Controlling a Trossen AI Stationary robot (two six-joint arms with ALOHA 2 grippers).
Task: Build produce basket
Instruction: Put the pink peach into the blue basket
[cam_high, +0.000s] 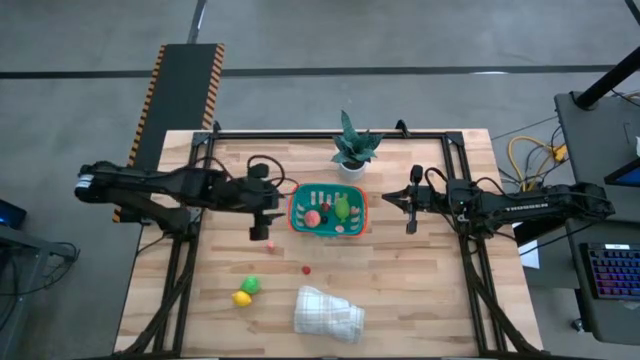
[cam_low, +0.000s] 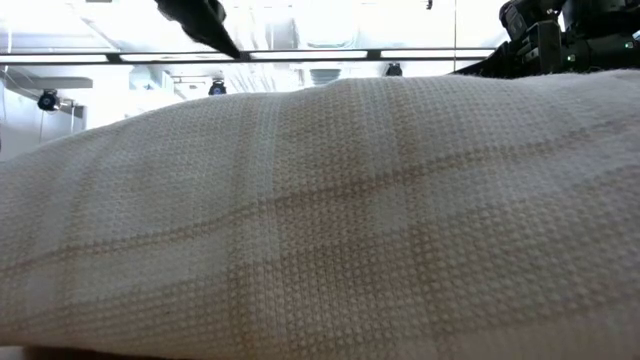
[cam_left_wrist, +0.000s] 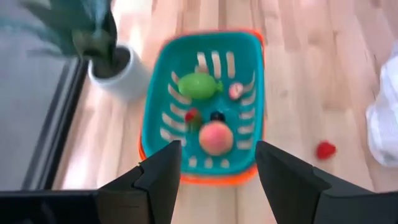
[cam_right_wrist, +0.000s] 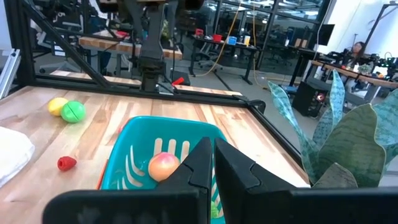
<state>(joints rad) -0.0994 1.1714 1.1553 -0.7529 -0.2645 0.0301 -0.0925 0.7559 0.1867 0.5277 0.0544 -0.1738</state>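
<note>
Wood table: left gripper partly open, empty, beside basket; right gripper closed, empty.

Teal basket with orange rim and slotted sides sits upright between the two claws, just beside the left gripper and a little farther from the right gripper. Inside lie a green piece, a pink-orange fruit, and small red and dark berries. Outside, nearer the left claw: a red berry, a green piece, and a yellow piece touching it.
</note>
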